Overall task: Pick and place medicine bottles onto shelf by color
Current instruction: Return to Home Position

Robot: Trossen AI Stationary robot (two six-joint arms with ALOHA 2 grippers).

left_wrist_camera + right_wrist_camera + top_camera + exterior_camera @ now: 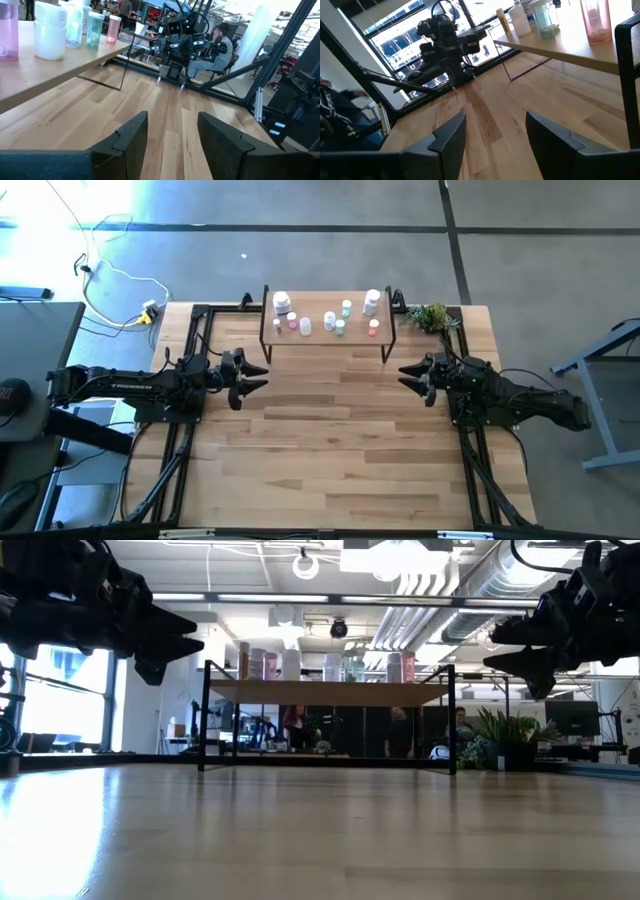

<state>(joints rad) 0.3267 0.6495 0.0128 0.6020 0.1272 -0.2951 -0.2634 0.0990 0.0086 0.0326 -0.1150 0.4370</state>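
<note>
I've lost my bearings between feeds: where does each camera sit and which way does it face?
High: above the table, straight down; both arms, left gripper and right gripper open before the shelf of bottles.
Low: tabletop height, level across at the shelf; both grippers at the upper corners.
Left wrist: on the left arm, past its own fingers toward the right arm.
Right wrist: on the right arm, past its fingers toward the left arm.
Shared: both wrist views catch the shelf.
</note>
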